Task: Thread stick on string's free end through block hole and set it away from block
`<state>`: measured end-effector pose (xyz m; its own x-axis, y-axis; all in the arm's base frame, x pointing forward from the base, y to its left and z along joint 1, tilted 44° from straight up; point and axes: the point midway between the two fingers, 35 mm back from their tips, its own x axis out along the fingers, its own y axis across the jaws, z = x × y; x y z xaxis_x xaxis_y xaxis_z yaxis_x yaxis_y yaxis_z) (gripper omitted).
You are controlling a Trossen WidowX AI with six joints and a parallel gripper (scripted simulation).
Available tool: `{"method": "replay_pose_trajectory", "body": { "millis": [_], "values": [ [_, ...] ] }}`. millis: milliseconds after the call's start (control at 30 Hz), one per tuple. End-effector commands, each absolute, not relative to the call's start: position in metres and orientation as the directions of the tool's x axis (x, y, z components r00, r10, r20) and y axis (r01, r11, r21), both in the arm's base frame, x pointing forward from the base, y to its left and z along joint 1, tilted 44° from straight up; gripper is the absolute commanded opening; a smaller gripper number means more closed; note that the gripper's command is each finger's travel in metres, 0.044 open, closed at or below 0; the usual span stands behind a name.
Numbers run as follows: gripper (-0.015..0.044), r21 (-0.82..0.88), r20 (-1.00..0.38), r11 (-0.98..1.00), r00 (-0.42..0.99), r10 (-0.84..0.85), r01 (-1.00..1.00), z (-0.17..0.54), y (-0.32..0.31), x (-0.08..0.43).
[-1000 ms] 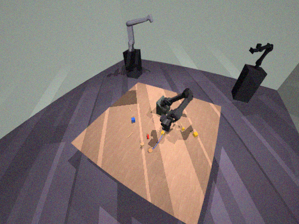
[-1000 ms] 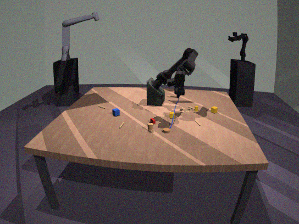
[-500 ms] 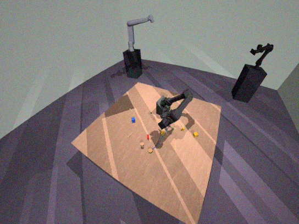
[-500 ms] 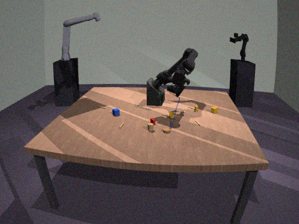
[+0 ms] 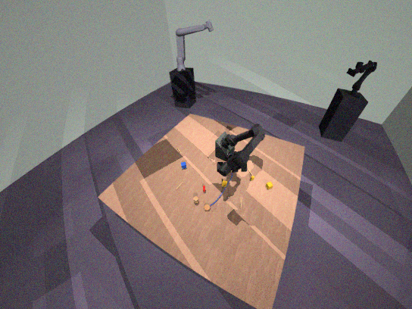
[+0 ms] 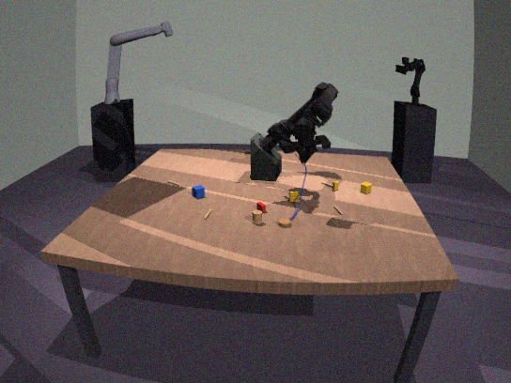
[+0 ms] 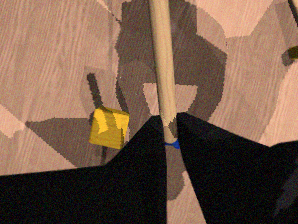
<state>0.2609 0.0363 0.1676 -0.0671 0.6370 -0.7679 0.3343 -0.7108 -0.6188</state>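
My gripper (image 5: pixel 232 171) (image 6: pixel 305 161) (image 7: pixel 168 123) is shut on the string's stick (image 7: pixel 162 50) above the table. The stick is held near its string end and reaches out beyond the fingertips in the wrist view. The blue string (image 5: pixel 218 200) (image 6: pixel 302 188) (image 7: pixel 174 144) hangs from the fingers down to the round wooden button (image 5: pixel 207 207) (image 6: pixel 285 222). A yellow block (image 5: pixel 224 183) (image 6: pixel 294 196) (image 7: pixel 109 128) stands on the table below the gripper, apart from the stick. It looks like the block for the string, but I cannot make out its hole clearly.
A wooden cylinder (image 5: pixel 195 200) (image 6: pixel 256 217) and a red piece (image 5: pixel 204 188) (image 6: pixel 261 206) are near the button. A blue cube (image 5: pixel 183 165) (image 6: pixel 198 191), yellow cube (image 5: pixel 269 185) (image 6: pixel 365 188), yellow cylinder (image 5: pixel 252 177) (image 6: pixel 335 186) and several loose sticks lie farther out.
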Motion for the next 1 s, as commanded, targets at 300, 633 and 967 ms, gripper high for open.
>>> {"method": "replay_pose_trajectory", "body": {
  "millis": [300, 633, 967],
  "values": [
    [0.0000, -0.635, -0.770, -0.750, -0.076, 0.633, 0.182, 0.169, 0.034, 0.264],
    [0.0000, -0.551, -0.812, -0.734, -0.054, 0.580, 0.398, 0.183, 0.046, 0.270],
    [0.0000, -0.503, -0.829, -0.713, -0.040, 0.558, 0.489, 0.190, 0.052, 0.273]
  ]
}}
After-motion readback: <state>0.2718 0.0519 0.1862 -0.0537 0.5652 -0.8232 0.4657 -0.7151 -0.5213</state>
